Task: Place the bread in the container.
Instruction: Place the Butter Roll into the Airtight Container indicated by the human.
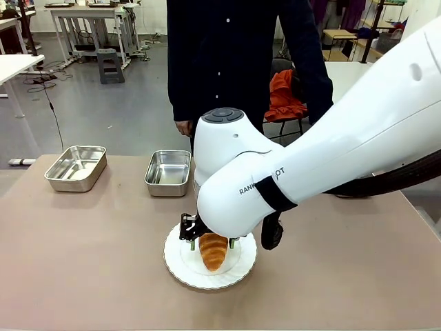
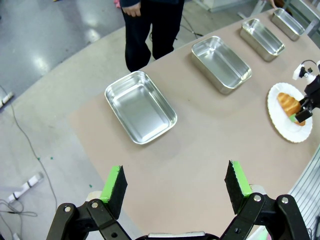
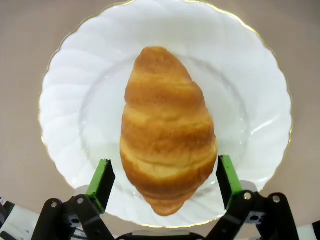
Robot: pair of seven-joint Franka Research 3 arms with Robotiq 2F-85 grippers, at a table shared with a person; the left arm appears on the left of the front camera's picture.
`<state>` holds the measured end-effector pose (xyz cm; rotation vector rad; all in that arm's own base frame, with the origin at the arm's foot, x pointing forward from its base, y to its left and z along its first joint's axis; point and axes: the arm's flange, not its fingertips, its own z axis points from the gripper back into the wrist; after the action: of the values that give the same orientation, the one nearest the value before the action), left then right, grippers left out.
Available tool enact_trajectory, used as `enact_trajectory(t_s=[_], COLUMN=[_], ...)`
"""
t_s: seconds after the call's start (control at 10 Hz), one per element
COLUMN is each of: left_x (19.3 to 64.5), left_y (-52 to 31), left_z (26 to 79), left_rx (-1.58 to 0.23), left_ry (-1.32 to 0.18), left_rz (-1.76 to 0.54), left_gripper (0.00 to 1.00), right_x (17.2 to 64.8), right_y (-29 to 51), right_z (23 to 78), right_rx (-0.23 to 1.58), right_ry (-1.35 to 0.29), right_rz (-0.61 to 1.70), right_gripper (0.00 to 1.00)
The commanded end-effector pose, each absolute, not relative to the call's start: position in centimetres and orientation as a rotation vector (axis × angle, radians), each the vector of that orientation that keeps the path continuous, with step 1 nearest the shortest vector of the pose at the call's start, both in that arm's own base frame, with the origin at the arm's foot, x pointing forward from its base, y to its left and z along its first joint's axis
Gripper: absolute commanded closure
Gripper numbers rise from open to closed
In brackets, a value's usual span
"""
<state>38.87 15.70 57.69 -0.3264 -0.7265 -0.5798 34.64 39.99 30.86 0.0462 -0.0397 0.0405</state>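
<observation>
Right tool (image 3: pixel 162 177) open, green pads (image 3: pixel 101 176) straddling wide end of golden-brown ridged croissant (image 3: pixel 165 130), apart from crust on both sides. Croissant lying on round white scalloped plate (image 3: pixel 250 90), near worktop (image 1: pixel 83 262) front edge. Left tool (image 2: pixel 176 185) open, empty, high above worktop. Shiny shallow rectangular stainless-steel trays (image 1: pixel 169 172) in row toward far edge, well apart from plate. Person's hand (image 1: pixel 183 127) hanging beyond far edge.
</observation>
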Motion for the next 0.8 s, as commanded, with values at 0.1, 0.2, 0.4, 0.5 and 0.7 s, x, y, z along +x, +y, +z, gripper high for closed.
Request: enact_trajectory(t_s=[0.1,0.2,0.4,0.5,0.7], left_x=[38.84,38.84,38.84,38.84,38.84], left_y=[15.68,15.68,15.68,15.68,15.68], left_z=[57.79,57.79,57.79,57.79,57.79], left_rx=[-0.322,-0.322,-0.322,-0.322,-0.322], left_ry=[-0.726,-0.726,-0.726,-0.726,-0.726], left_rz=[-0.571,-0.571,-0.571,-0.571,-0.571], left_gripper=[0.00,0.00,0.00,0.00,0.00], right_x=[35.21,35.36,35.38,35.25,35.17], right_y=[41.44,41.31,41.21,41.20,40.79], right_z=[29.45,29.34,29.38,29.57,30.25], right_rx=[0.025,0.017,0.014,0.013,-0.004], right_ry=[-0.086,-0.089,-0.095,-0.096,-0.105], right_rz=[0.002,-0.002,-0.021,-0.024,-0.033], right_gripper=[0.00,0.00,0.20,0.34,0.54])
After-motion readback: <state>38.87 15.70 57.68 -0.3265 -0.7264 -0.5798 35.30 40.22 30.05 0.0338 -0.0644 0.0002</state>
